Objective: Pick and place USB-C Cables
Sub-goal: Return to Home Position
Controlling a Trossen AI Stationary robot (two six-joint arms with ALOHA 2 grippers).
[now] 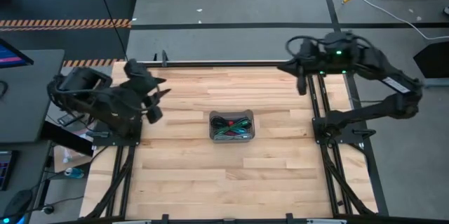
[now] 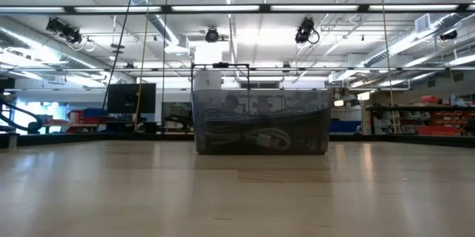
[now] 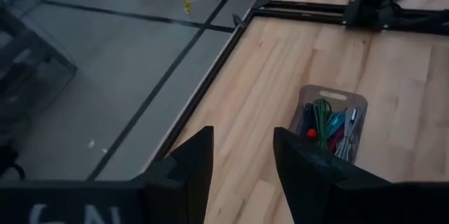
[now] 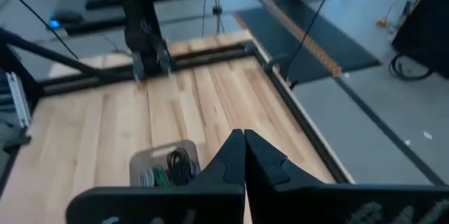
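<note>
The USB-C cables (image 1: 233, 127) lie bundled together inside a grey rectangular tray (image 1: 213, 118) at the middle of the table: green, black, teal, magenta and grey coils. The left wrist view shows the cables (image 3: 324, 124) in the tray (image 3: 337, 96), and the right wrist view shows the cables (image 4: 168, 170) too. In the low view they show dimly through the tray's wall (image 2: 260, 137). My left gripper (image 3: 242, 157) is open and hangs above the table's left side (image 1: 156, 95), well away from the tray. My right gripper (image 4: 244, 155) is shut, raised over the far right corner (image 1: 300, 76).
The tray (image 2: 223, 114) stands alone on the wooden table top (image 1: 210, 175). A black frame rail (image 1: 231, 63) runs along the far edge, and each arm's base stands at its side of the table. Bare wood surrounds the tray on all sides.
</note>
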